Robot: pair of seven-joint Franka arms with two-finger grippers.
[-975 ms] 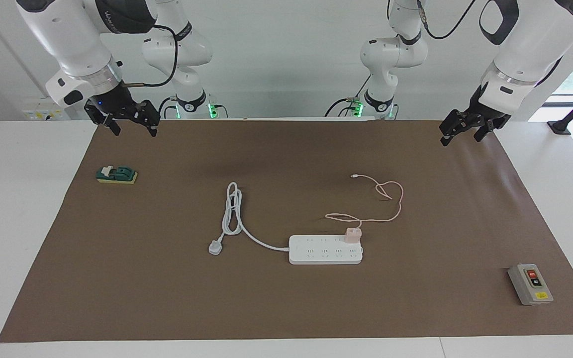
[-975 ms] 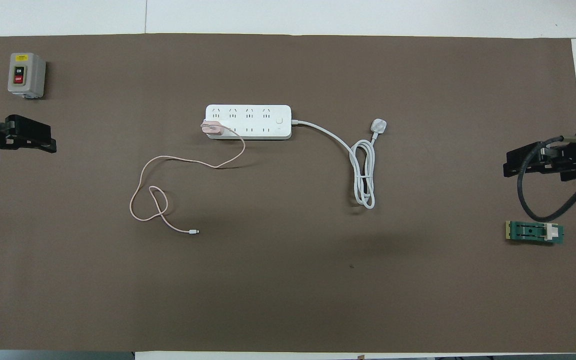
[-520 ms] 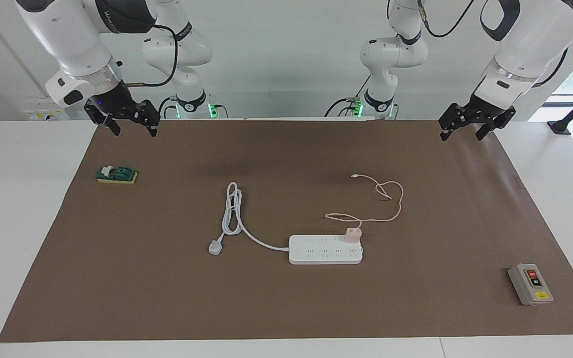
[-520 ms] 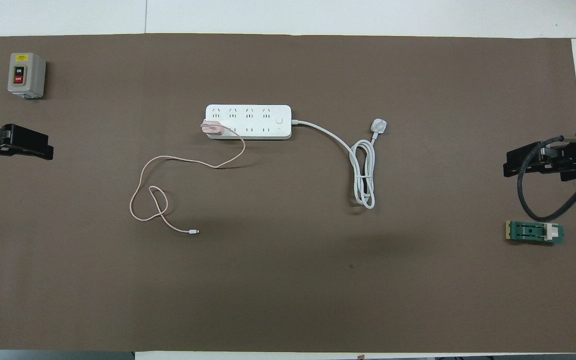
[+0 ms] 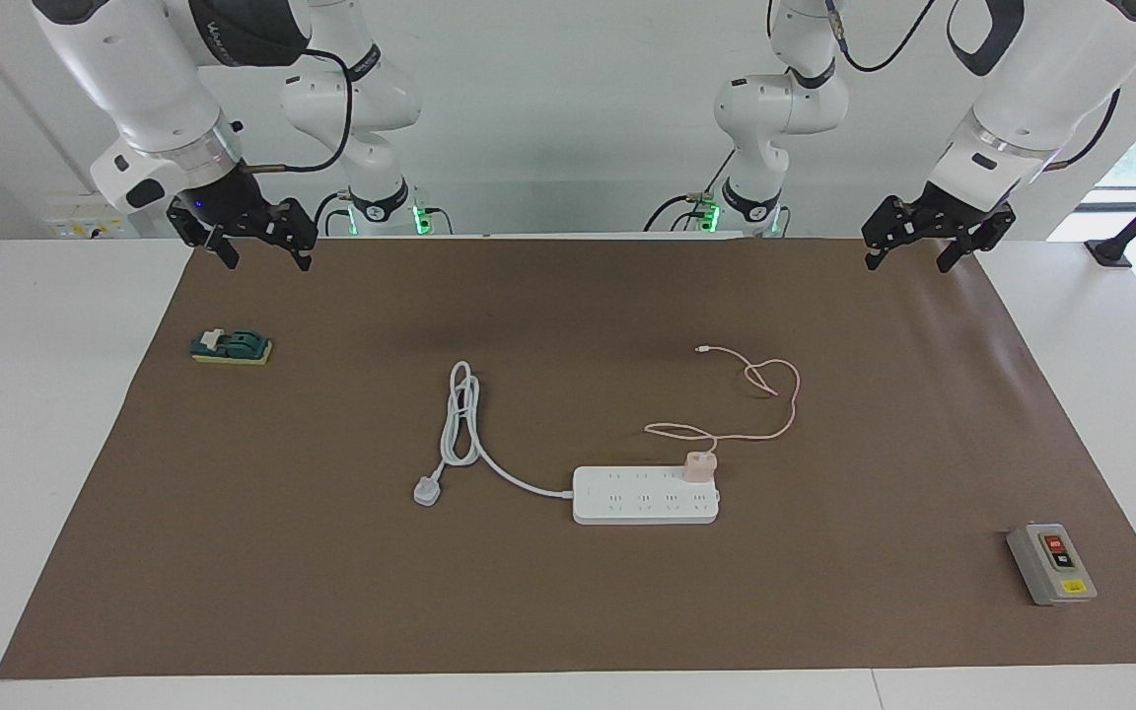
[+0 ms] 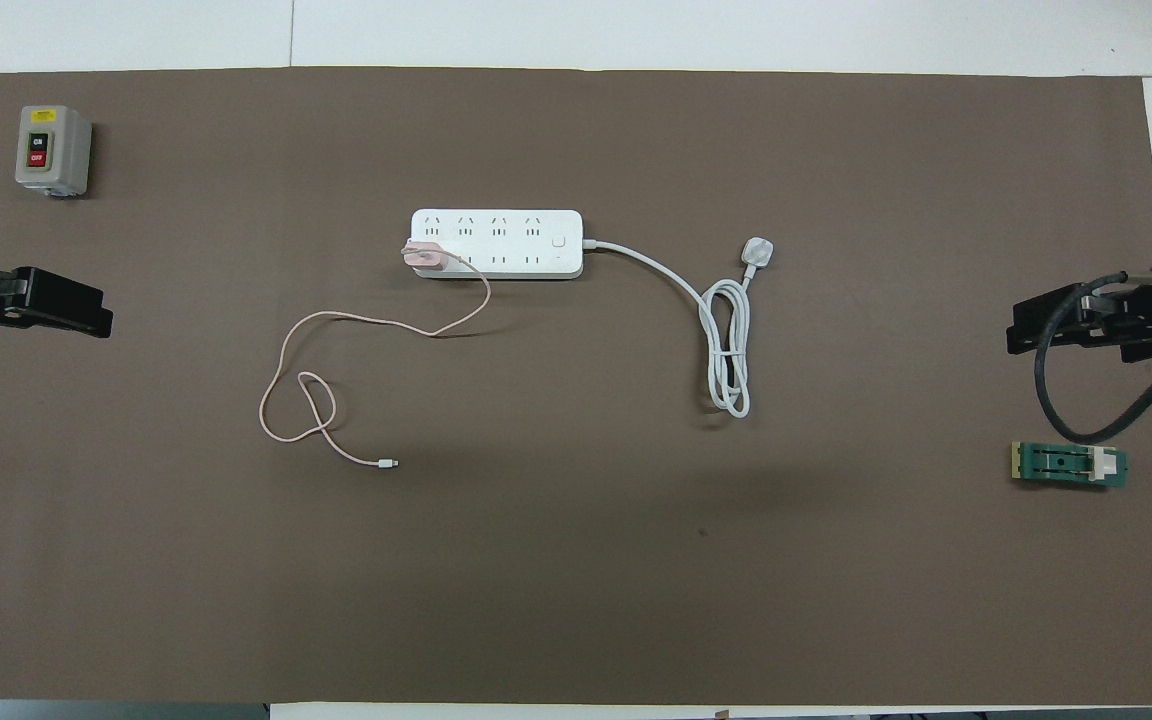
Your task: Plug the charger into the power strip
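The pale-pink charger (image 5: 699, 465) stands upright on the white power strip (image 5: 637, 501), at the strip's end toward the left arm, in the socket row nearer the robots. Its thin pink cable (image 5: 787, 404) loops over the mat toward the robots and ends in a small white connector (image 5: 700, 349). From overhead, the charger (image 6: 424, 256) covers the end of the power strip (image 6: 511, 240). My left gripper (image 5: 906, 262) hangs open and empty over the mat's left end. My right gripper (image 5: 267, 260) waits open and empty at the other end.
The strip's thick white cord coils toward the right arm's end and ends in a white plug (image 5: 426, 490). A grey switch box (image 5: 1051, 563) sits at the mat's corner farthest from the robots, left arm's end. A small green part (image 5: 231, 347) lies below the right gripper.
My left gripper has drawn back a little toward the robots' edge of the mat and turned slightly. The right arm, charger and strip have not moved.
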